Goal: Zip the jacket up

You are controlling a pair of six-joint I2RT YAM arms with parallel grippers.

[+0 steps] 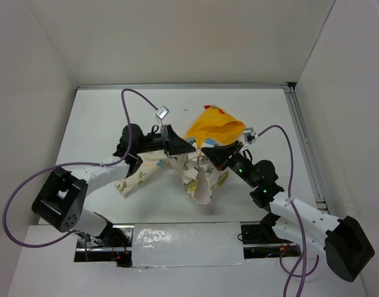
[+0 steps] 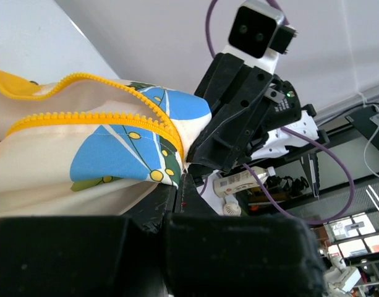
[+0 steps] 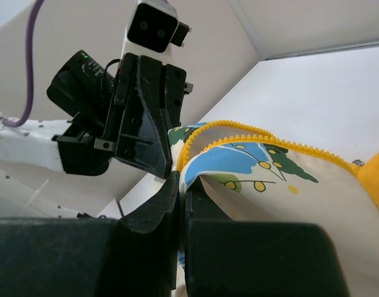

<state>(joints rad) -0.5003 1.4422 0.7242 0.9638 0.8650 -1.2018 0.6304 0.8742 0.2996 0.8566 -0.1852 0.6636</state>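
Note:
The jacket [image 1: 198, 179] hangs bunched above the table's middle, cream with blue and green prints, its orange-yellow hood [image 1: 215, 127] behind. My left gripper [image 1: 177, 147] and right gripper [image 1: 208, 153] face each other closely, and each pinches the jacket's front edge. In the left wrist view my left gripper [image 2: 177, 185] is shut on the fabric just below the orange zipper teeth [image 2: 102, 116], with the right gripper [image 2: 238, 124] right ahead. In the right wrist view my right gripper [image 3: 184, 182] is shut on the jacket [image 3: 251, 167] at its zipper teeth [image 3: 238, 127]. The slider is hidden.
One sleeve [image 1: 140, 176] trails down to the table on the left. White walls close in the table at the back and both sides. A metal rail [image 1: 303, 142] runs along the right edge. Purple cables [image 1: 130, 102] arc over both arms.

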